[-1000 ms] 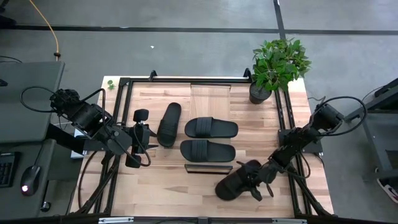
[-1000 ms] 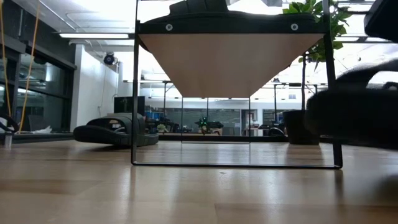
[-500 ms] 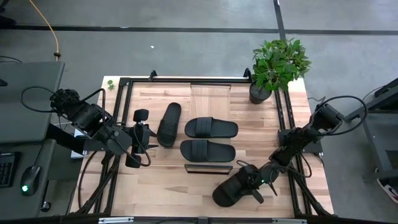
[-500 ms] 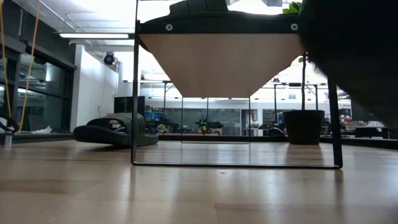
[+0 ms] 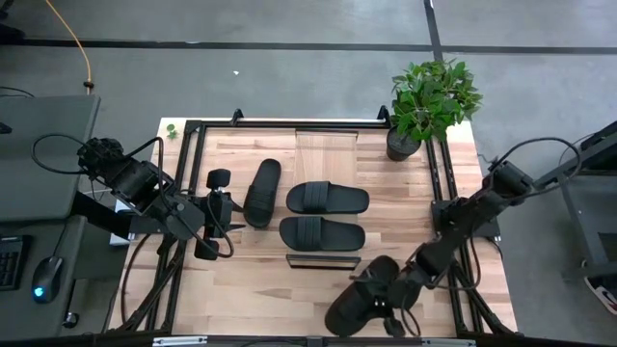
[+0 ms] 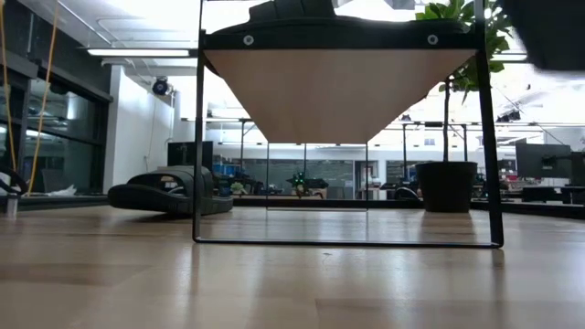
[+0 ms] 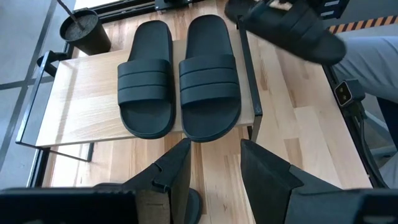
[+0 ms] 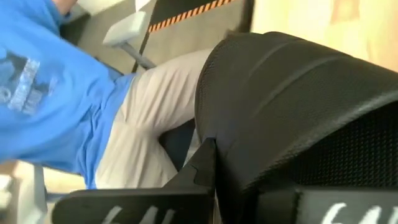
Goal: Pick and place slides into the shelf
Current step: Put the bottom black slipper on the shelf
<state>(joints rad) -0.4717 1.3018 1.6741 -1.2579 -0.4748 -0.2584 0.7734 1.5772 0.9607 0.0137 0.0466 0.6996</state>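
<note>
From my remote station I see the right gripper (image 5: 384, 301) clenched on one black slide (image 5: 362, 297), holding it above the near edge of the desk (image 5: 241, 280), toward the near right corner; in the right wrist view the slide's (image 8: 298, 118) strap and textured sole fill the space against the fingers (image 8: 199, 168), and beyond them stands a person in a blue shirt and light trousers (image 8: 74, 106). The right arm (image 5: 463, 226) reaches in from the desk's right edge.

Two more slides lie side by side on the light-wood shelf (image 5: 326, 145) at mid-desk — one (image 5: 327, 199) toward the far edge, one (image 5: 321, 232) toward the near edge, both lengthwise along the shelf's dark front rail (image 5: 323, 260). The left wrist view shows this pair (image 7: 177, 84) flat on the board, straps up, nearly touching.

A fourth slide (image 5: 261, 192) rests on the desk itself, just off the shelf's left end, angled toward the far edge. The left gripper (image 5: 218, 212) waits beside it near the desk's left edge, fingers (image 7: 171, 171) partly apart and holding nothing.

A potted plant (image 5: 429, 101) occupies the far right corner. From table height, the shelf's (image 6: 338, 91) underside hangs over its thin dark frame — the fourth slide (image 6: 169, 196) visible low at the left.
</note>
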